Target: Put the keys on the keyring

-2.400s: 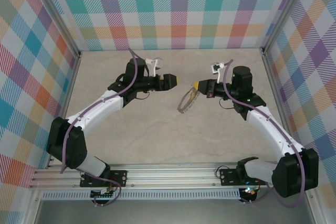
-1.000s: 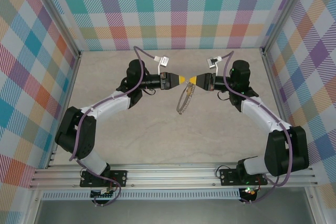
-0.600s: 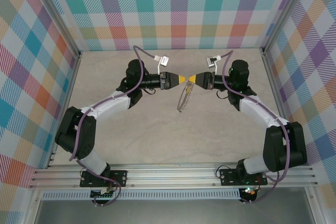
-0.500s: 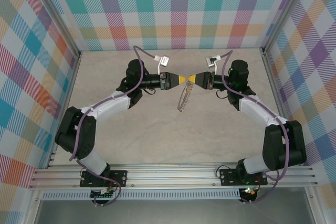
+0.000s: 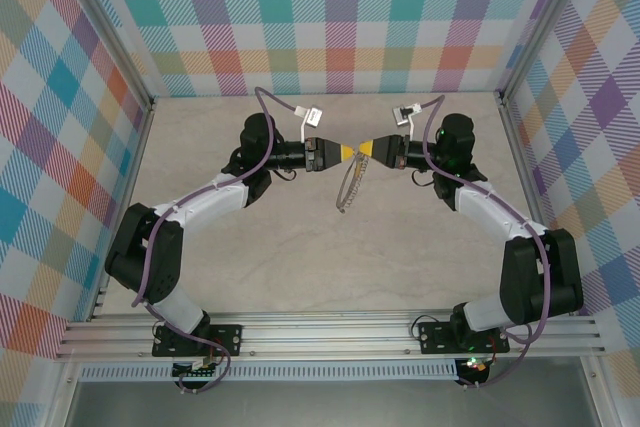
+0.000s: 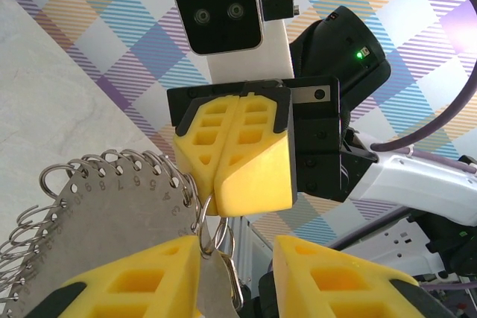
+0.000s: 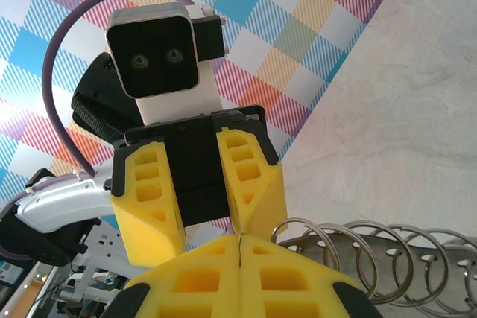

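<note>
Toward 12 o'clock above the beige marbled surface [image 5: 300, 257], the flat silvery metal keyring [image 5: 349, 187], edged with wire loops, hangs toward 6 o'clock from the right hand [image 5: 366, 151], which is pressed together on 1 loop. The left hand [image 5: 346, 152], pointing to 3 o'clock, is spread. The small silver key [image 6: 218, 284] hangs between its fingers.

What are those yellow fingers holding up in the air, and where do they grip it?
The right gripper, fingers shut, pinches the keyring by one wire loop at its top edge; the rest dangles. The left gripper has its fingers apart, clamping nothing.
</note>
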Robot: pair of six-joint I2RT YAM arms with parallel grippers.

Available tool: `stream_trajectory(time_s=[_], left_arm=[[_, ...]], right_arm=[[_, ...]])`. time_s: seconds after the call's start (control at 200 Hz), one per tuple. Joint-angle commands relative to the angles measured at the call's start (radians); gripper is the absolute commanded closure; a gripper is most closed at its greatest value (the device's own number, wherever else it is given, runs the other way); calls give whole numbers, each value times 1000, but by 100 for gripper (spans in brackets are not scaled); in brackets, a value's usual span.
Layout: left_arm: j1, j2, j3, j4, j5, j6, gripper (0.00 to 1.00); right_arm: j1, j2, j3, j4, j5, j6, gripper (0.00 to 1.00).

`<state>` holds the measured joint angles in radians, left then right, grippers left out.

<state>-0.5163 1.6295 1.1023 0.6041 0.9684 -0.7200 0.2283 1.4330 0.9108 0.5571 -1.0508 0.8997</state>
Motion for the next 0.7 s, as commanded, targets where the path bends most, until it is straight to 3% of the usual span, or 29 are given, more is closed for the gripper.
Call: stream_trajectory(time_s=[0.0, 0.695], left_arm=[[-11, -2, 27, 13, 16, 19, 68], [-35, 10, 51, -10, 41, 51, 75]], right_arm=[[-6, 3, 14, 66, -32, 13, 100], [-4, 31, 12, 104, -53, 24, 100]])
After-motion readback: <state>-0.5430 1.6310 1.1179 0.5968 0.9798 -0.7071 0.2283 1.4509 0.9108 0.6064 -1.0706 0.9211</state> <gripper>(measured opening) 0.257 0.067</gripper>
